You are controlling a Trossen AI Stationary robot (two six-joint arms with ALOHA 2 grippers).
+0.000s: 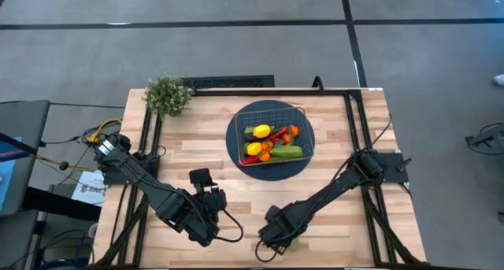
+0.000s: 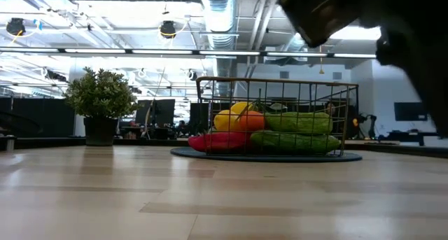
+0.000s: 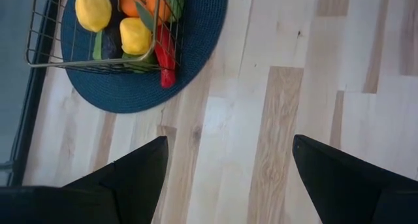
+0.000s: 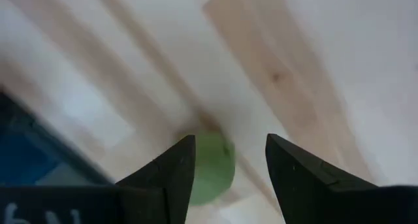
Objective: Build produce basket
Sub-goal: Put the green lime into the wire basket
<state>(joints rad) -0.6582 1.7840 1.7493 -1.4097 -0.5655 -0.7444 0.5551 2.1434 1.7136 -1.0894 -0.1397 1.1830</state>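
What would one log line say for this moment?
right gripper: open over lime | left gripper: open, idle | basket: partly filled

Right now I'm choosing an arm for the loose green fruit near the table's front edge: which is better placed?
Right. The right claw is open directly over the green fruit. The left claw, open too, faces bare wood beside the basket.
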